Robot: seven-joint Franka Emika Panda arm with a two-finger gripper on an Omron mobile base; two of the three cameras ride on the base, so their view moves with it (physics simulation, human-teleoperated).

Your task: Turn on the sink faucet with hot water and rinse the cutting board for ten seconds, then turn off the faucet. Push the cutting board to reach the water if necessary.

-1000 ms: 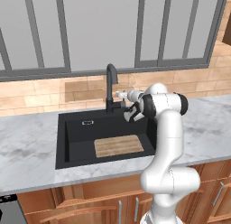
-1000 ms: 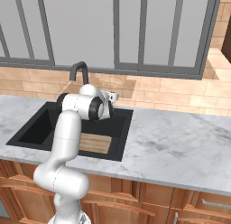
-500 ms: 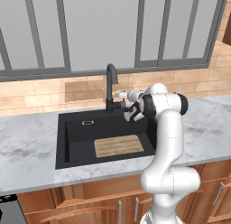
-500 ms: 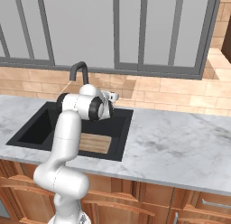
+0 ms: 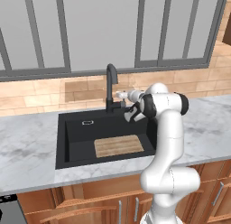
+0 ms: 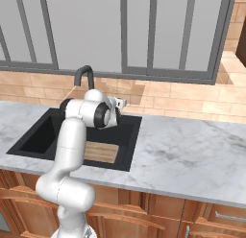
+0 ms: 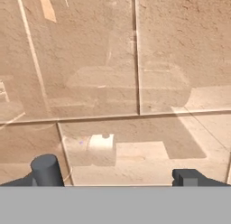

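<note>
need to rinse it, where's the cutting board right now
The cutting board lies flat on the floor of the sink, toward its right front, in front of the sink faucet.

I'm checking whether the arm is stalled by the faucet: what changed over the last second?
Nothing visibly changed. The gripper is still open beside the faucet, holding nothing. The cutting board lies where it was in the sink, and no water is running.

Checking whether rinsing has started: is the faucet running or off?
Off: no stream falls from the sink faucet onto the cutting board, which lies flat in the sink.
</note>
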